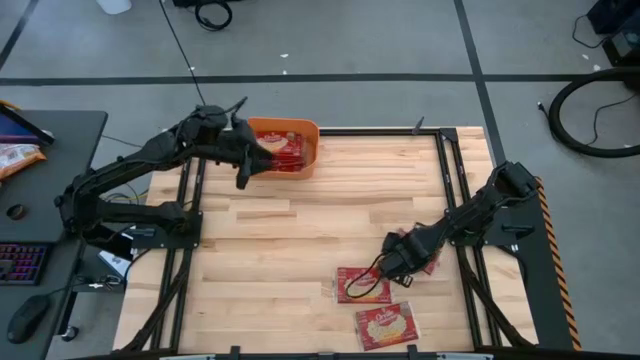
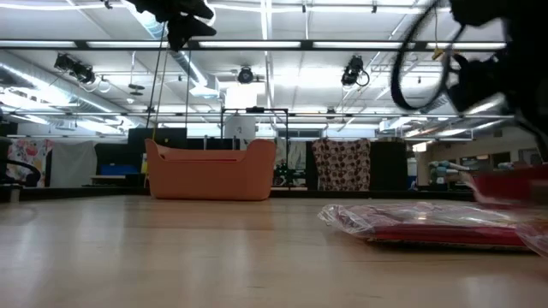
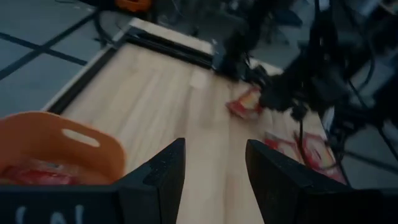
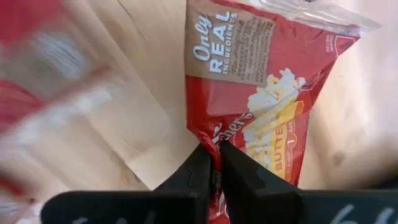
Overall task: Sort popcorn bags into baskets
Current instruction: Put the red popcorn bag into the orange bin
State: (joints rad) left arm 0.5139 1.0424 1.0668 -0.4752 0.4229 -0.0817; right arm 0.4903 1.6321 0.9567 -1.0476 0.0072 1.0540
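A popcorn bag [image 4: 261,106] was pinched by its edge between the closed fingers of the right gripper [image 1: 392,262], two more bags [image 1: 362,285] lying just beside it, while the left gripper [image 3: 211,165] hung partly open beside the orange basket [image 1: 308,140] with packets [image 1: 283,148] inside.

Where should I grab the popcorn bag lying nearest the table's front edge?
That popcorn bag lies flat and clear of the others. Come straight down and pinch a short-end seam, the thinnest part. The left end effector looks free, open beside the orange tub.
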